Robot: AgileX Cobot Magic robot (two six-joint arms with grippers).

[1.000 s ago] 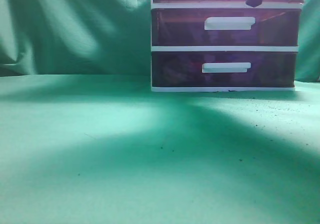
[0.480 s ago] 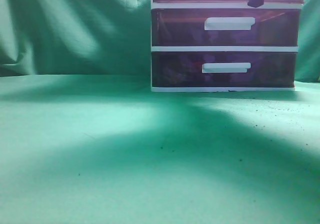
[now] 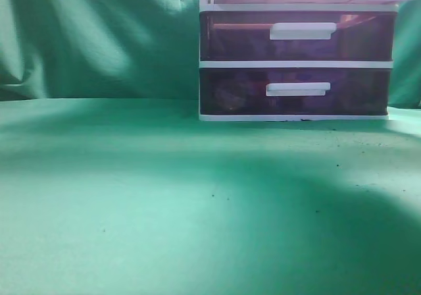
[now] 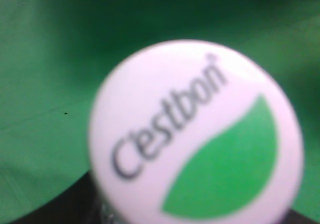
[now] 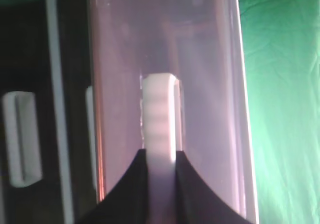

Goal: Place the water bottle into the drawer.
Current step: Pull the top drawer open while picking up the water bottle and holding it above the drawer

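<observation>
right gripper clamps drawer smooth white handle; left grip unclear; round glossy bottle cap

Green cloth-covered table, white-framed drawer unit at its back.

Green cloth covers my table, dotted with dark specks, and more of it hangs wrinkled behind as a backdrop. Light falls in pale patches between broad soft shadows.
</observation>
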